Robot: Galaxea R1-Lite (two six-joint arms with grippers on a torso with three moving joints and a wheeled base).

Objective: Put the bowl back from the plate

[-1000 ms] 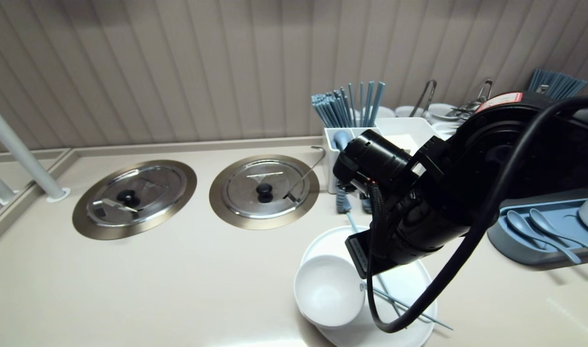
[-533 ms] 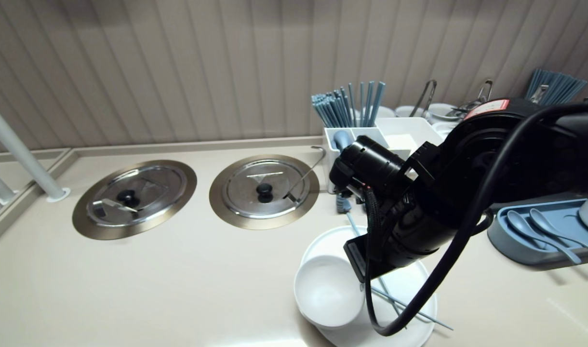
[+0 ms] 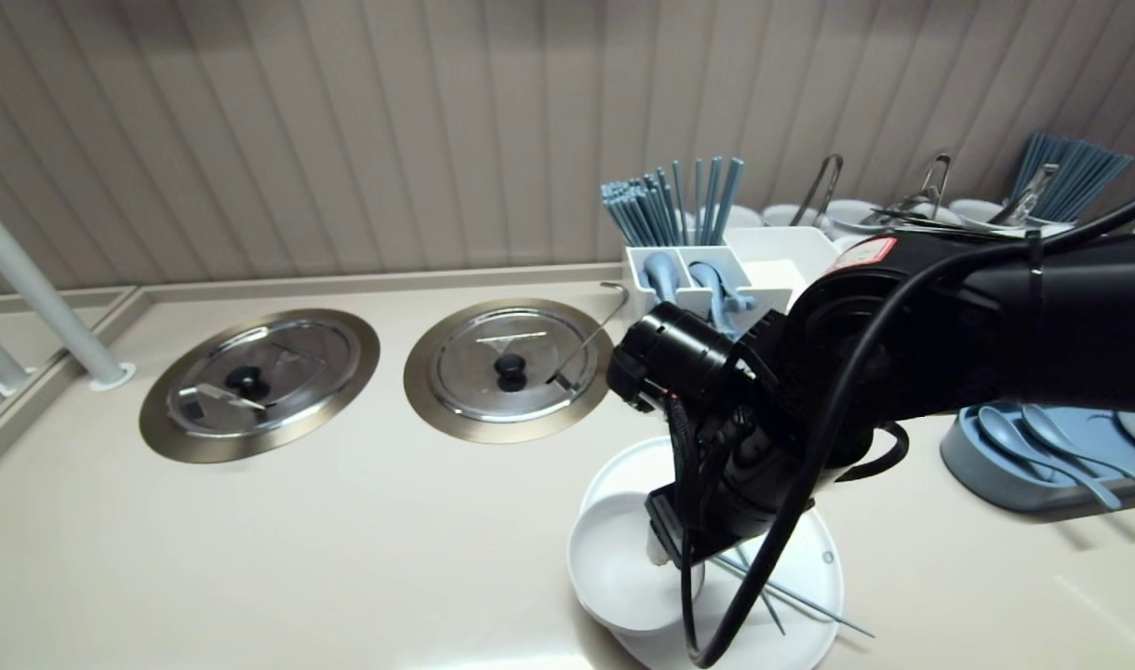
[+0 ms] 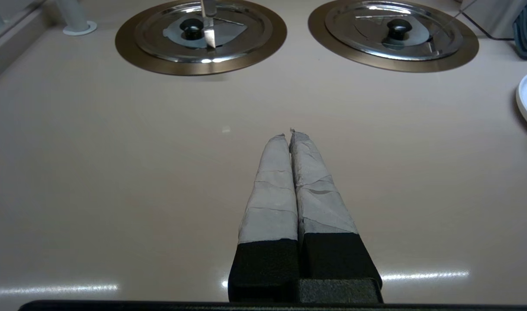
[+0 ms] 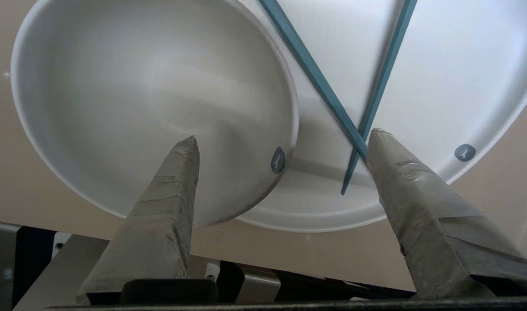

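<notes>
We see our right claw [image 5: 281, 136] spread wide and empty above the round white ceramic plate [image 5: 440, 86], which sits at about five o'clock on the beige worktop [image 3: 344, 521]. One taped finger [image 5: 177, 172] hangs over the deep white bowl [image 5: 138, 95], which rests on the plate's nine o'clock side. The other finger is over the plate, right at the crossing of two slim teal chopsticks [image 5: 315, 73] lying there; it is perhaps touching them, though we cannot be sure. Two round steel lids [image 3: 510, 365] lie sunk in the worktop toward ten o'clock. Our left claw [image 4: 289, 134] is clenched on nothing, over bare worktop well apart from the plate.
</notes>
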